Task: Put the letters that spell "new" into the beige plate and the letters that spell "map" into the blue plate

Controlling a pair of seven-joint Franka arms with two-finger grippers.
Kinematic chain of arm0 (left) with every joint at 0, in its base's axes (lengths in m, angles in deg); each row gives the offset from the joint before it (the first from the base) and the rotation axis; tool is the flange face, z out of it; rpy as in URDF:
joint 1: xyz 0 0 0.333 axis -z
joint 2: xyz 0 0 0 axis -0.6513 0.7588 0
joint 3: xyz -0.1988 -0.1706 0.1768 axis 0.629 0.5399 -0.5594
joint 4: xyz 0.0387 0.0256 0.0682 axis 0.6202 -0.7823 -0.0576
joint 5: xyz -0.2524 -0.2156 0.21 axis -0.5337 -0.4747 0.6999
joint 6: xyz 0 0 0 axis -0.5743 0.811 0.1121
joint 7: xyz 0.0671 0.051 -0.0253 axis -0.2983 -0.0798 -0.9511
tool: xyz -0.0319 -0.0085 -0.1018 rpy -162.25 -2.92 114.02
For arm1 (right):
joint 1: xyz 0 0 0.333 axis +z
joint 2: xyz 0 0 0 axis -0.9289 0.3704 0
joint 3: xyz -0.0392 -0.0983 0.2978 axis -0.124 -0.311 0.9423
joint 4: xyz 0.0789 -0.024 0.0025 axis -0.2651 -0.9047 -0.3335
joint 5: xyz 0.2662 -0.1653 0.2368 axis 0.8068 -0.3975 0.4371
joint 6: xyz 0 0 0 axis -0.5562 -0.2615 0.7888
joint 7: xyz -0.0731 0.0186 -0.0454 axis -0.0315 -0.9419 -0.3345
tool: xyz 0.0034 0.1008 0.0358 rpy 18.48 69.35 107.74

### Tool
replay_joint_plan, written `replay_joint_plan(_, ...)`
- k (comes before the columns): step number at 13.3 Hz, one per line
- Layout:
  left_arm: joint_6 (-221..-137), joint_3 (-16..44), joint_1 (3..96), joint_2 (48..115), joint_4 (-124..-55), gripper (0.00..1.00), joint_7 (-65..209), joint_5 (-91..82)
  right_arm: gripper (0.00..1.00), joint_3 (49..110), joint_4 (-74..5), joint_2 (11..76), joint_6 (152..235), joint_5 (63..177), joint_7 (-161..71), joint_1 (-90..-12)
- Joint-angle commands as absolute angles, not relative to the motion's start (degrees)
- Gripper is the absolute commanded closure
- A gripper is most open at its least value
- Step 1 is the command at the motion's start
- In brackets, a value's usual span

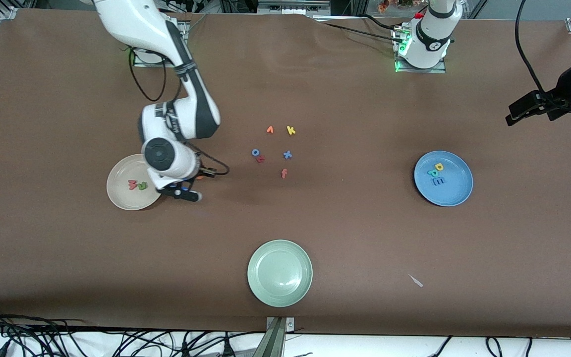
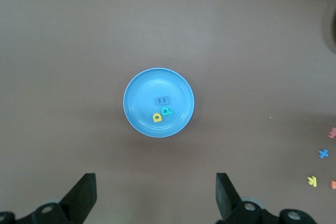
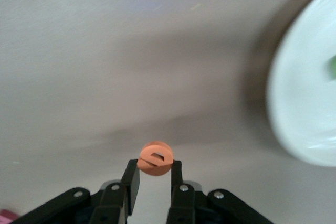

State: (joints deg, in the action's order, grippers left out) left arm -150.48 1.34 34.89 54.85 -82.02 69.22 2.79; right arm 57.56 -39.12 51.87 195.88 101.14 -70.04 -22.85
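The right tool [image 3: 155, 178] pinches the orange e [image 3: 155, 158] just beside the beige plate [image 1: 117, 191], which holds the red-pink w [image 1: 132, 185] and what looks like the green n [image 1: 142, 186]. The left tool [image 2: 155, 198] waits, fingers spread and empty, over the worktop [image 1: 365, 238] near the blue plate [image 1: 456, 191], where the m [image 1: 437, 181], a [image 1: 439, 167] and p [image 1: 433, 173] lie.

The beige plate [image 1: 117, 194] is sitting at 9 o'clock on the table, carrying the red-pink w [image 1: 132, 184] and green n [image 1: 142, 186]. The right gripper [image 1: 186, 192] is hanging over the table at that plate's 3 o'clock rim, with the orange e [image 1: 199, 176] showing as a speck beside it. At 3 o'clock the blue plate [image 1: 456, 192] is holding the yellow a [image 1: 439, 167], teal p [image 1: 433, 173] and blue m [image 1: 437, 181]. The left gripper [image 1: 514, 117] is waiting at 2 o'clock. The pale green plate [image 1: 279, 292] is lying at 6 o'clock.
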Motion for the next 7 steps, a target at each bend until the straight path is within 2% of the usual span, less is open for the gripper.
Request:
replay_joint_plan(1, -149.15, 1.29, 34.49, 55.72, -80.1, 0.0, 68.73, 1.41, 0.9, 53.28, -40.22, 49.89, 191.52, 100.89, -61.22, -22.56)
replay_joint_plan(4, -148.98, 1.2, 34.4, 55.72, -80.1, 0.0, 68.73, 1.41, 0.9, 48.44, -43.03, 49.36, 190.88, 100.72, -54.16, -22.47)
replay_joint_plan(7, -148.98, 1.2, 34.31, 55.72, -80.18, 0.0, 68.73, 1.41, 0.9, 45.8, -46.01, 49.62, 195.96, 100.54, -46.26, -22.65)
